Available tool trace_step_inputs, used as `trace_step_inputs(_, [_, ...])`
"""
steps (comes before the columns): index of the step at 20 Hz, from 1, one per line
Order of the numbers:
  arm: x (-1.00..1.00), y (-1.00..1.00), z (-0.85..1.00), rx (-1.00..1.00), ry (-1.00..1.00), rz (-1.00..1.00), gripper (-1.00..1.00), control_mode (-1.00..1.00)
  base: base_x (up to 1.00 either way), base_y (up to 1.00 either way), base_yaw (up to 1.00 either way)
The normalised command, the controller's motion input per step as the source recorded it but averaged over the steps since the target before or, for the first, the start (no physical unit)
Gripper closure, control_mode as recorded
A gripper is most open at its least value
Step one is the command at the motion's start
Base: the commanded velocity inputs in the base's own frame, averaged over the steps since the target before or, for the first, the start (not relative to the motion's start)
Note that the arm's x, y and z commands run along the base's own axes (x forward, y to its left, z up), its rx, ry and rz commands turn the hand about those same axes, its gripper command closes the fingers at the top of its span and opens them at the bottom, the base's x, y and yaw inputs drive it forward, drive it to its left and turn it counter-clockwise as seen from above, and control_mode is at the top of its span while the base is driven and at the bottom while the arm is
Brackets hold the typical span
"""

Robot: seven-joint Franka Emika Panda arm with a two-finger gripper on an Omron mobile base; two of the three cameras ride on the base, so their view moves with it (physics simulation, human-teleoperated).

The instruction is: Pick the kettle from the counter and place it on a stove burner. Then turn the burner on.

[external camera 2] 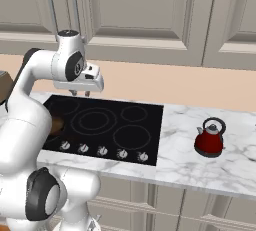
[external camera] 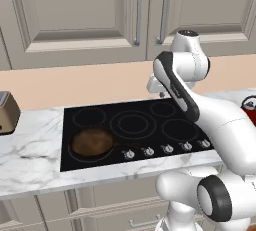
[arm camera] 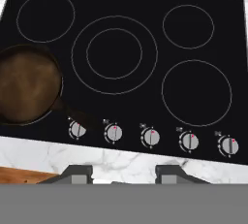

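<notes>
The red kettle [external camera 2: 210, 137] with its black arched handle stands upright on the white marble counter [external camera 2: 185, 161], to the right of the black cooktop; a red sliver of the kettle [external camera: 249, 107] also shows at the right edge of the left base view. My gripper [external camera 2: 80, 93] hangs open and empty high over the cooktop's back, far left of the kettle. The hand view looks down on the stove burner [arm camera: 114, 54], the large double ring in the cooktop's middle, with my fingertips [arm camera: 77, 172] spread wide at the bottom. The same burner [external camera: 133, 123] is bare.
A brown frying pan [arm camera: 26, 85] sits on the front left burner, its handle pointing toward the knobs. A row of several knobs [arm camera: 151, 137] runs along the cooktop's front edge. A toaster [external camera: 6, 112] stands at the far left. Cabinet doors [external camera: 75, 15] hang above.
</notes>
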Motion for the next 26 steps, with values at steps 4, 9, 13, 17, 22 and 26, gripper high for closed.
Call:
trace_step_inputs(4, [-0.03,-0.12,-0.01,0.0,0.0,0.0,-1.0,-1.0,0.0,0.0,0.0])
trace_step_inputs(9, [-0.07,-0.28,-0.03,0.0,0.0,0.0,-1.0,-1.0,0.0,0.0,0.0])
trace_step_inputs(13, [-0.05,-0.33,-0.02,0.0,0.0,0.0,-1.0,-1.0,0.0,0.0,0.0])
trace_step_inputs(17, [-0.08,-0.38,-0.07,0.0,0.0,0.0,-1.0,-1.0,0.0,0.0,0.0])
trace_step_inputs(22, [-0.14,-0.4,-0.12,0.01,0.0,0.0,-1.0,-1.0,0.0,0.0,0.0])
trace_step_inputs(26, [-0.09,-0.38,-0.14,0.0,0.0,0.0,-1.0,-1.0,0.0,0.0,0.0])
